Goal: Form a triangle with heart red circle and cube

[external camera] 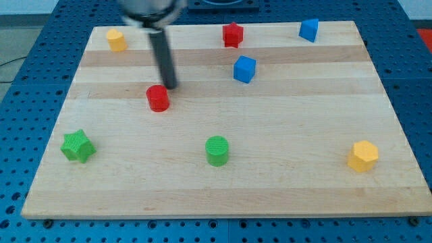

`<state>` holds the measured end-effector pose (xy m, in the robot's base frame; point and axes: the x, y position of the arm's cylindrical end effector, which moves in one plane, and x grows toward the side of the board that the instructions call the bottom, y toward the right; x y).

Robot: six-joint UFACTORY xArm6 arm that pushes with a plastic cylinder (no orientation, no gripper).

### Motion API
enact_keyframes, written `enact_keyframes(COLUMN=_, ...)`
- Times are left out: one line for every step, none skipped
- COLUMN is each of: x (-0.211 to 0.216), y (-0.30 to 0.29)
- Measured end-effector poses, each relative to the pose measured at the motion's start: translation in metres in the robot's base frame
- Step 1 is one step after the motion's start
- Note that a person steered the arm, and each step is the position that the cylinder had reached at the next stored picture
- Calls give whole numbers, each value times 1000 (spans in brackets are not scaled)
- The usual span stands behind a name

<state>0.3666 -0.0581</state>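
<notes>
You've got a pale wood board (283, 175) sitting on a blue pegboard bench (40, 27). There's no gripper, just a rod. My tip (169, 86) sits just above-right of the red cylinder (158, 98), close, but can't tell if touching.

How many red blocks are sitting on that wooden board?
2. The red cylinder lies left of the board's middle, just below and left of my tip. The red star-like block sits near the view's top edge. None seems hidden, though the rod covers a strip.

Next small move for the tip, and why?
Probably a short push toward the view's bottom: my tip sits just above and right of the red cylinder block, which still looks far from the blue cube block. The heart is the yellow block near the board's top-left corner.
</notes>
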Motion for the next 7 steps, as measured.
enact_keyframes(x=0, y=21)
enact_keyframes(x=-10, y=22)
enact_keyframes(x=-16, y=-11)
enact_keyframes(x=-21, y=-103)
enact_keyframes(x=-70, y=-201)
enact_keyframes(x=-111, y=-227)
enact_keyframes(x=-125, y=-221)
